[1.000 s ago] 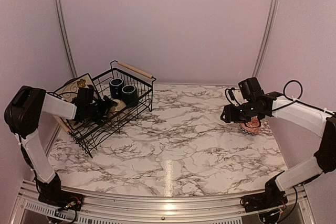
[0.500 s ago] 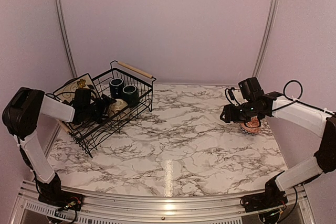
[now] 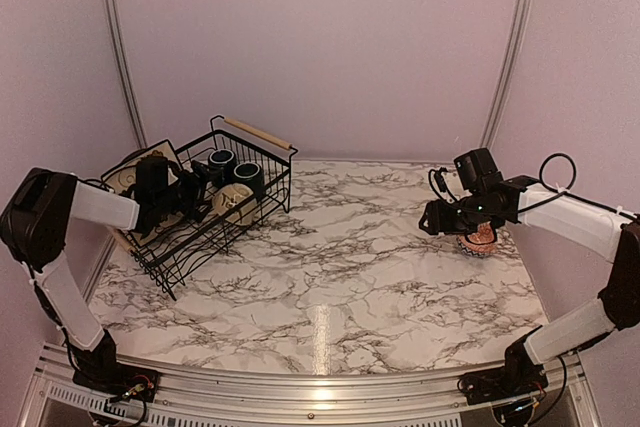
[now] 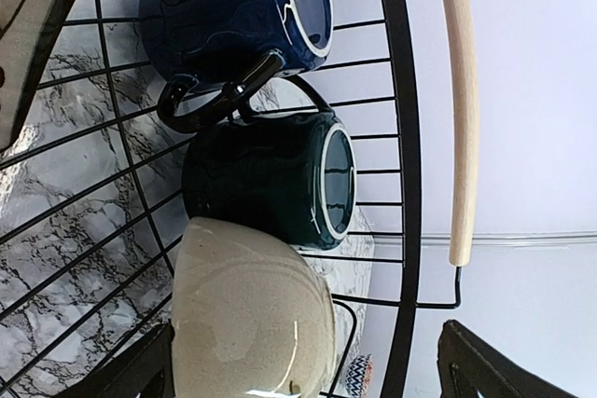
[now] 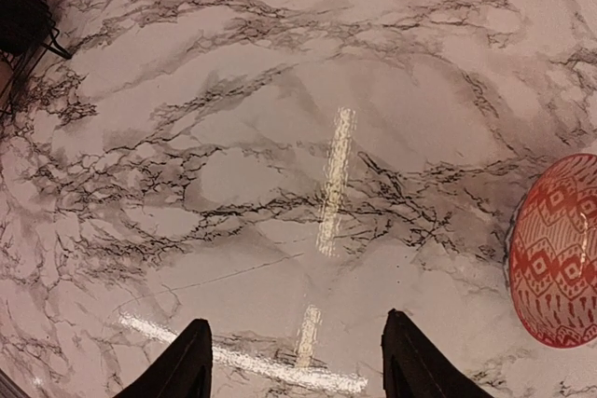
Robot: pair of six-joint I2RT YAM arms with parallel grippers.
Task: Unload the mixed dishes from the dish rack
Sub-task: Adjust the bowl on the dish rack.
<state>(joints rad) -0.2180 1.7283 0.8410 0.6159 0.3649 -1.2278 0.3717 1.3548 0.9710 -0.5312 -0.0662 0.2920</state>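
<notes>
The black wire dish rack (image 3: 262,195) stands at the far left, one wooden handle (image 3: 256,132) at its back. Two dark mugs (image 3: 222,161) (image 3: 248,177) stand upside down in it, with a cream bowl (image 3: 232,203) tipped in front of them. Plates (image 3: 135,169) lean at its left end, partly hidden by my arm. My left gripper (image 3: 192,193) is inside the rack. In the left wrist view it (image 4: 298,381) is wide open, with the cream bowl (image 4: 252,309) between its fingers below the mugs (image 4: 266,179) (image 4: 233,2). My right gripper (image 3: 436,217) (image 5: 303,365) is open and empty over bare marble.
A red patterned bowl (image 3: 479,239) (image 5: 560,249) sits upright on the table at the right, just beside my right gripper. A small blue-and-white patterned thing (image 4: 359,375) shows through the rack wires. The rack's wooden handle (image 4: 459,109) runs along the right of the left wrist view.
My left arm has risen slightly inside the rack, and the cream bowl has shifted a little to the right. The right arm has not moved.
</notes>
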